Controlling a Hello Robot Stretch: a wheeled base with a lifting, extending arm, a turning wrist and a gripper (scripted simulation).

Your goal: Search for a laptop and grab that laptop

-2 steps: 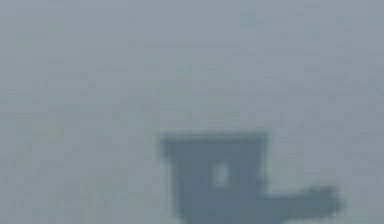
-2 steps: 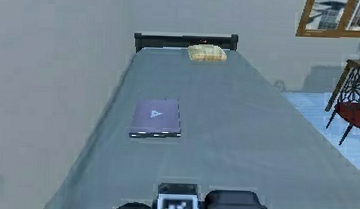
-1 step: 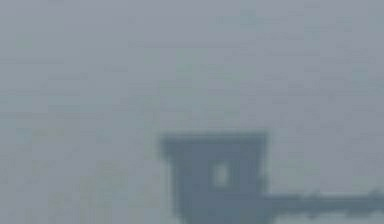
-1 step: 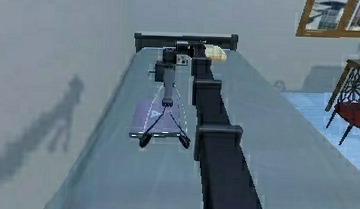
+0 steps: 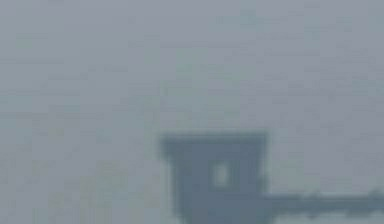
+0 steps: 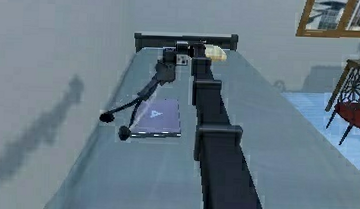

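Gripper (image 6: 115,125) above bed (image 6: 277,146), fingertips near flat grey laptop (image 6: 155,119) (lying closed on bed); cannot tell whether gripper holds anything.

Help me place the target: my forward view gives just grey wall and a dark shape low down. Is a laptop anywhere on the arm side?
Observer: Yes. A flat grey laptop lies closed on a bed in the arm side view.
Operator: Where is the gripper?
Observer: The gripper has its fingertips at the laptop's left edge in that picture; I cannot tell if they touch.
Operator: Does it hold the laptop?
Observer: I cannot tell; the laptop rests flat on the bed.
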